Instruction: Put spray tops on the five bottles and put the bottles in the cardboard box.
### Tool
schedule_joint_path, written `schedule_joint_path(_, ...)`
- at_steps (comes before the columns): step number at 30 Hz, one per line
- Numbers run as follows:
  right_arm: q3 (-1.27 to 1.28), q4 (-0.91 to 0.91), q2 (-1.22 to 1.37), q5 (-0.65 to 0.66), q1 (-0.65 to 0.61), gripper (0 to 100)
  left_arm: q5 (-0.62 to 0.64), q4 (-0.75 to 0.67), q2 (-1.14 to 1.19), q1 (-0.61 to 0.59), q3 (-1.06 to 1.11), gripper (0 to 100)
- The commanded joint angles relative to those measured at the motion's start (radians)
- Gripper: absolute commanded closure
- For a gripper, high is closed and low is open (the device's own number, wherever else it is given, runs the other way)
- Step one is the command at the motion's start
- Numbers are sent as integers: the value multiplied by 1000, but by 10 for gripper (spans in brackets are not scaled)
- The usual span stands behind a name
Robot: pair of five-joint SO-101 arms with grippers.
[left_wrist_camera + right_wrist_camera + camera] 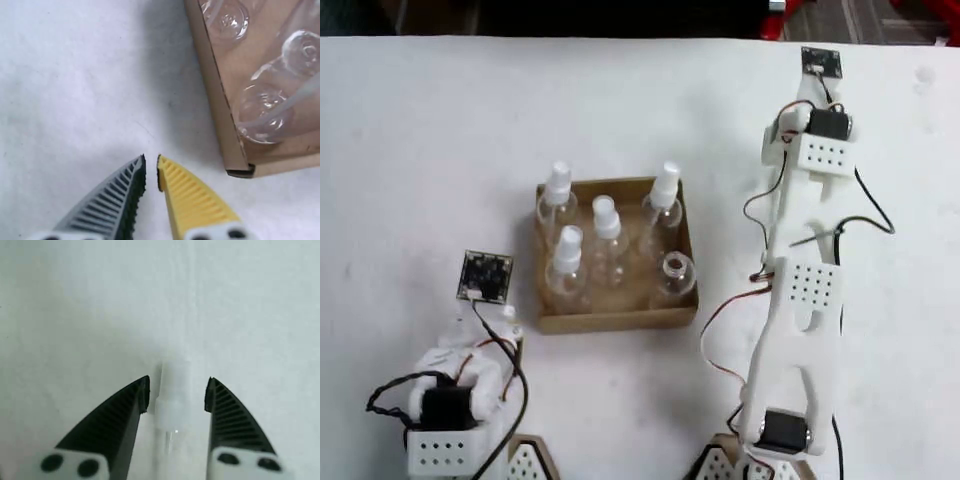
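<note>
Bottles, five in all, stand in the box at mid-table. At the left, near the front edge, the left gripper hovers over the table just beside a box corner. Its grey and yellow fingers are a narrow slit apart and hold nothing. Four of the bottles wear spray tops. The fifth bottle, in the front right corner, has a bare neck. Far right, the right gripper is spread wide, with a loose top lying on the table between its fingers, not clamped.
</note>
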Motion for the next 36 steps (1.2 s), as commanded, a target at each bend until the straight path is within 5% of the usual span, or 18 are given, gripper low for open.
schedule_joint_path(1, -117, 7, 51, 23, 10, 839, -5, 5, -8, 13, 2, 950)
schedule_joint_path(6, -117, 1, 94, 69, 7, 847, -5, 5, -8, 13, 2, 950)
schedule_joint_path(11, -130, -1, 101, 126, 10, 991, -5, 5, -8, 13, 2, 950)
schedule_joint_path(17, -213, 44, 59, 135, 25, 983, -5, 5, -8, 13, 2, 950)
schedule_joint_path(24, -195, 232, -174, 133, 24, 982, -5, 5, -8, 13, 2, 950)
schedule_joint_path(36, -112, 240, -677, 126, -15, 982, -5, 5, -8, 12, 2, 950)
